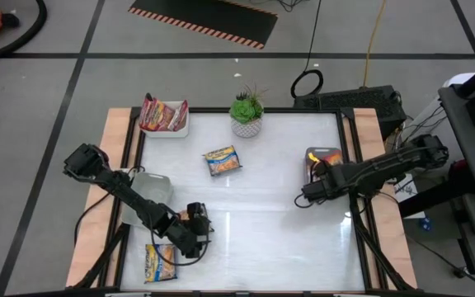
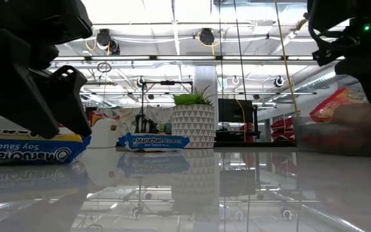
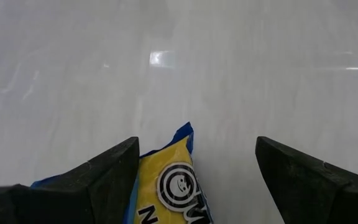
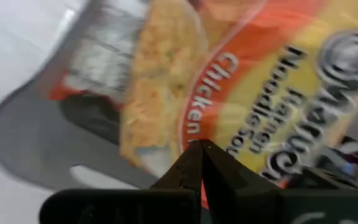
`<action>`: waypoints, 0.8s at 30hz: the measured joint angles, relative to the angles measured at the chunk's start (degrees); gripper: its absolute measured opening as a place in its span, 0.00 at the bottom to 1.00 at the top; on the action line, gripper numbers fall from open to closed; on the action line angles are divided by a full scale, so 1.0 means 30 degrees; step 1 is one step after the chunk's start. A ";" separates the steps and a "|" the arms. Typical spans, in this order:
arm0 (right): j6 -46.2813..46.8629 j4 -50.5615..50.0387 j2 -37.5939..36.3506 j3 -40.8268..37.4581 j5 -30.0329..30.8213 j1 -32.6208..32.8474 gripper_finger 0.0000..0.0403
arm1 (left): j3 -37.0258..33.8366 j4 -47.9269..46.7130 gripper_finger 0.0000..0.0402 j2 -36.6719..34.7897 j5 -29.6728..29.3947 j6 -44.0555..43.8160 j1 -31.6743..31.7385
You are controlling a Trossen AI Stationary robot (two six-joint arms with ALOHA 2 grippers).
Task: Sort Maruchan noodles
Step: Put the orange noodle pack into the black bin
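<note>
- Maruchan noodles lie in several spots on the white table [image 1: 270, 206]: a blue-and-yellow packet [image 1: 160, 262] at the near left edge, a second blue-and-yellow packet [image 1: 222, 160] flat near the table's middle, a third under the left gripper, dark red packets [image 1: 162, 115] in a white tray [image 1: 181, 129] at the far left corner, and an orange packet [image 1: 323, 157] in a grey tray [image 1: 310, 169] at the right side.
- The left gripper [image 1: 195, 233] is low over the near left part of the table, just beside the near packet. Its two dark fingers [image 3: 98, 177] stand wide apart and hold nothing.
- In the left wrist view a corner of the blue-and-yellow packet [image 3: 169, 180] under the gripper reaches into the gap between the fingers, close against the inner face of one of them; whether it actually touches cannot be told. The other finger is clear of it, over bare table.
- The right gripper [image 1: 308, 195] is at the near end of the grey tray, its fingers [image 4: 194, 174] pressed together to a single point and gripping nothing.
- The right wrist view looks past that closed tip straight onto the orange chicken-flavour packet [image 4: 247, 68] lying in the grey tray [image 4: 23, 149]; whether the tip touches the packet cannot be told.
- A small potted plant [image 1: 246, 111] in a white patterned pot stands at the table's far edge, between the two trays.
- A translucent empty container [image 1: 145, 191] sits by the left arm.
</note>
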 joint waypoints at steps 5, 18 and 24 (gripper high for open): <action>-0.0123 0.1797 0.0000 0.0000 -0.0258 -0.0004 0.00 | 0.0000 0.0015 0.81 0.0000 0.0000 0.0216 0.0092; 0.1006 -0.0795 -0.0706 0.0168 0.0970 -0.0006 0.00 | 0.0000 0.0015 0.81 0.0000 0.0000 0.0821 0.0566; 0.3213 -0.2948 -0.1005 0.0328 0.1716 0.0029 0.00 | 0.0000 0.0019 0.81 0.0000 0.0000 0.0870 0.0550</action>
